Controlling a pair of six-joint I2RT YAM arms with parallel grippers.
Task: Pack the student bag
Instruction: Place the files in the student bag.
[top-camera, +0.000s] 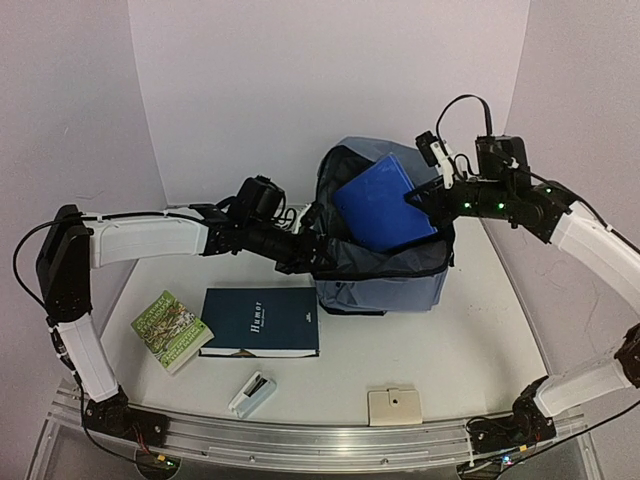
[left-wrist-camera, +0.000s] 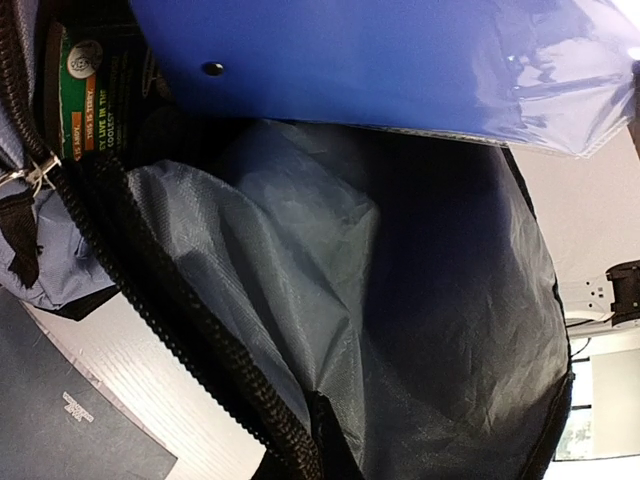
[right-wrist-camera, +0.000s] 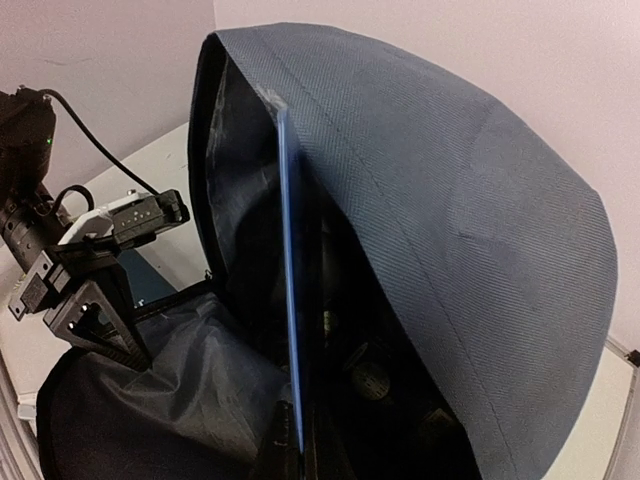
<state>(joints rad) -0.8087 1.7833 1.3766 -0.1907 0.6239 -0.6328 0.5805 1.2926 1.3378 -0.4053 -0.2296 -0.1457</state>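
Note:
The student bag, slate-blue with black lining, stands open at the table's middle. A flat blue folder leans tilted in its mouth, half inside. My right gripper is shut on the folder's right edge; in the right wrist view the folder runs edge-on down between the fingers. My left gripper is shut on the bag's left rim. In the left wrist view the grey lining is pinched beside the black zipper, with the folder overhead. The left fingers are hidden by fabric there.
A dark blue book and a green book lie on the table left of the bag. A small white item and a beige box sit near the front edge. A green-labelled item lies inside the bag.

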